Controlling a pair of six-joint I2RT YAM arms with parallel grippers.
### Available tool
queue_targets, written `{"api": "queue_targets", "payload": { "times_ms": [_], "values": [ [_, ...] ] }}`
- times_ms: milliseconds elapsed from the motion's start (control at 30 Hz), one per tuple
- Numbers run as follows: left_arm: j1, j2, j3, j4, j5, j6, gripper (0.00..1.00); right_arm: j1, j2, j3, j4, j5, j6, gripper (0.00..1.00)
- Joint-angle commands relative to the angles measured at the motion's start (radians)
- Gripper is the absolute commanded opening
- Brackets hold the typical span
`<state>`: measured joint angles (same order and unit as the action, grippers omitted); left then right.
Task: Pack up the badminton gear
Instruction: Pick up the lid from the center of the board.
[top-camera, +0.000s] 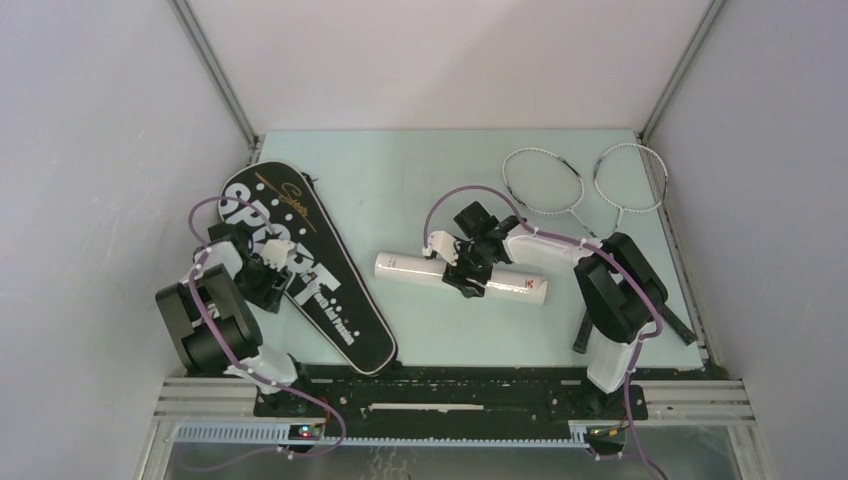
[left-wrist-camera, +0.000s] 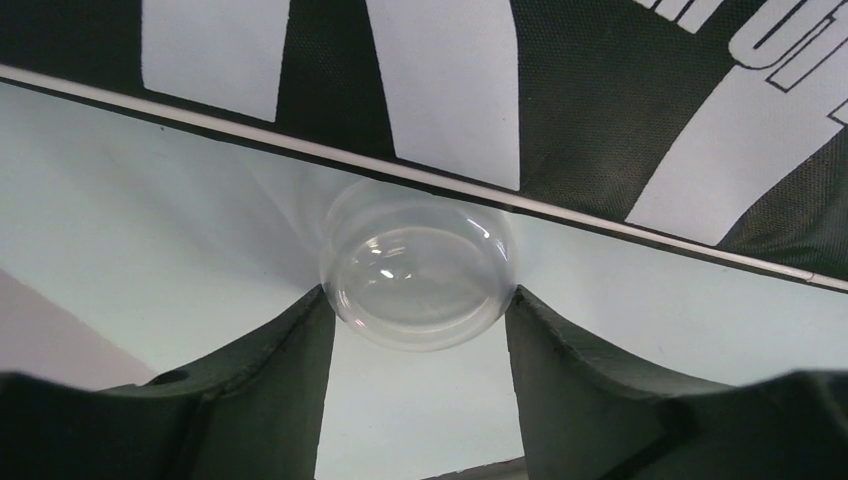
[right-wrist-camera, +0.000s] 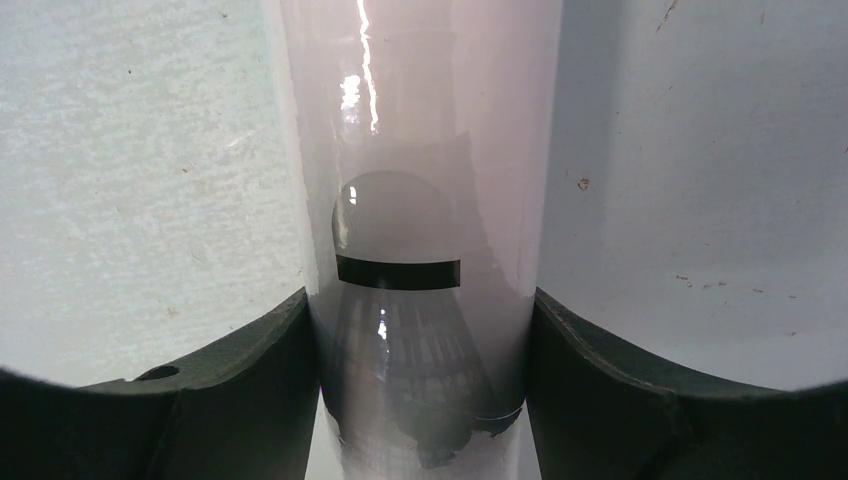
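I see a black bag (top-camera: 300, 265) with bold white lettering, a white tube (top-camera: 415, 268), a clear cap (left-wrist-camera: 418, 265), silver-white racquets (top-camera: 543, 181), pale-green table (top-camera: 420, 170).

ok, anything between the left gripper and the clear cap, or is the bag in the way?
Nothing visible. The clear cap lies on the table between the fingertips of the left gripper, its far side at the piped edge of the black bag. The bag sits behind it, not in the gripper's path.

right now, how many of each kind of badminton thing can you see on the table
thin silver-white racquets with black handles: 2
long white tube: 1
black racquet-shaped fabric bag lettered SPORT: 1
clear round plastic cap: 1
total: 5
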<state>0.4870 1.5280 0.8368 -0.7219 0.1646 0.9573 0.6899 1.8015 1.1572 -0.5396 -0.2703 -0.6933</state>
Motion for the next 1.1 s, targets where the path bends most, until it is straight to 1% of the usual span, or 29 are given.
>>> {"api": "queue_targets", "payload": {
  "times_ms": [0,167,700,933,1067],
  "values": [
    [0.008,-0.003,-0.017,0.05,0.027,-0.01,0.58,0.013,-0.028,-0.011,-0.005,0.002,-0.012,0.05],
    [0.009,-0.049,-0.028,0.039,0.027,-0.01,0.56,0.014,-0.025,-0.01,-0.006,0.0,-0.012,0.05],
    [0.009,-0.151,-0.018,-0.033,0.023,0.008,0.55,0.016,-0.024,-0.01,-0.01,0.0,-0.015,0.05],
    [0.009,-0.229,-0.014,-0.098,0.035,0.027,0.55,0.017,-0.03,-0.011,-0.01,-0.002,-0.017,0.05],
    [0.005,-0.266,0.005,-0.14,0.066,0.029,0.55,0.016,-0.035,-0.01,-0.006,0.0,-0.012,0.05]
  ]
}}
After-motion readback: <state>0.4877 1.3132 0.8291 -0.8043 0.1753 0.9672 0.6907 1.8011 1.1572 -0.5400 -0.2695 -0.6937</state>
